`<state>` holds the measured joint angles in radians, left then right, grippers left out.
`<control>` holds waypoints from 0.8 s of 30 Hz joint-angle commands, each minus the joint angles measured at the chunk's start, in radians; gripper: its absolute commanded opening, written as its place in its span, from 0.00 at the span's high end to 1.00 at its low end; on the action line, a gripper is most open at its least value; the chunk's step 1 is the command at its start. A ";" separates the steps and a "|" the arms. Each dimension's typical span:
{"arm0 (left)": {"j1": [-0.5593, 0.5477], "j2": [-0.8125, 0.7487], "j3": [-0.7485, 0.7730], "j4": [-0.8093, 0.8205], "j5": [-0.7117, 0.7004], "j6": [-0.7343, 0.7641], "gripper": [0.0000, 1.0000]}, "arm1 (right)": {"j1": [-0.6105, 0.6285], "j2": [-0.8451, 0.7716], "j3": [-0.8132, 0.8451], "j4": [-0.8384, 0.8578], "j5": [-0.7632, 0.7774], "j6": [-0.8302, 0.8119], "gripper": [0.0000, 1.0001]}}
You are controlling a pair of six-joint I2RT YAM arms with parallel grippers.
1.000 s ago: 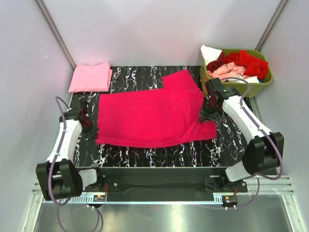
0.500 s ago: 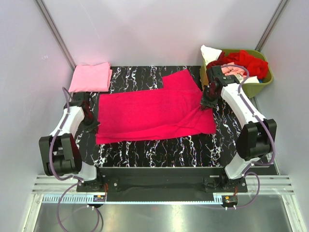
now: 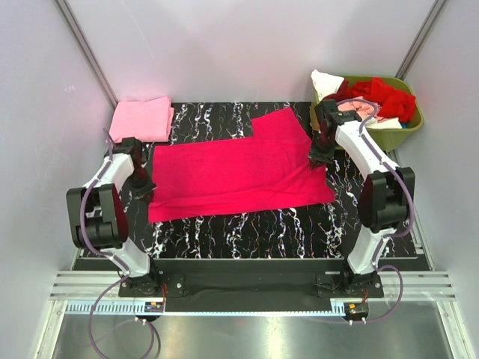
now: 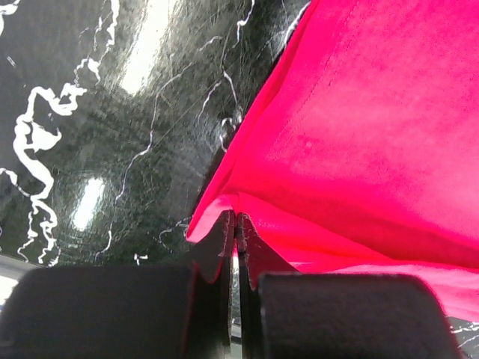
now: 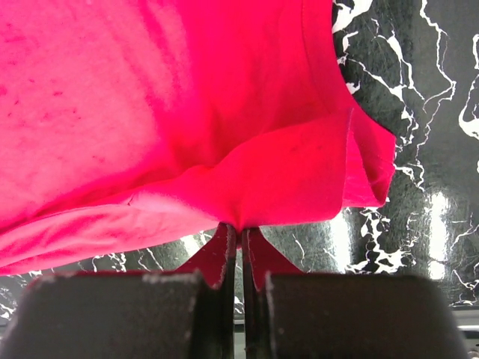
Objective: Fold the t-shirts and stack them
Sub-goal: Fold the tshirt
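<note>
The black marbled worktop (image 3: 247,232) carries the magenta shirt (image 3: 232,176), spread from left edge to right edge. The left hand (image 3: 144,188) and right hand (image 3: 317,158) are each clenched on a side hem. The fold likely needs both lifted evenly, with the cloth taut.

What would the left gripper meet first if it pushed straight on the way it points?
The bright magenta-pink cloth t-shirt itself: the left gripper is shut on its edge, with cloth lying right ahead. Beneath is the black white-veined tabletop, likely close; depth is unclear.
</note>
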<state>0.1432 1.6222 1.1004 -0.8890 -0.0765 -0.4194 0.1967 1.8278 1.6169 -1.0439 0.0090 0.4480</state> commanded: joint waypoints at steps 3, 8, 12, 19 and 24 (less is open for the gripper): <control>0.006 0.042 0.059 0.027 -0.016 0.019 0.97 | -0.008 0.030 0.087 -0.007 0.051 -0.006 1.00; 0.004 0.067 0.067 0.041 -0.005 0.028 0.95 | -0.008 0.062 0.130 -0.010 0.071 -0.003 1.00; 0.004 0.087 0.073 0.050 -0.014 0.034 0.91 | -0.008 0.094 0.165 -0.007 0.074 -0.009 1.00; 0.004 0.134 0.118 0.029 -0.022 0.024 0.80 | -0.011 0.197 0.279 -0.021 0.071 -0.012 1.00; 0.004 0.092 0.200 -0.024 -0.042 0.001 0.37 | -0.019 0.324 0.510 -0.116 0.135 -0.017 0.48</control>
<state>0.1432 1.7683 1.2213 -0.8967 -0.0853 -0.4049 0.1928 2.1178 1.9781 -1.1099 0.0784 0.4530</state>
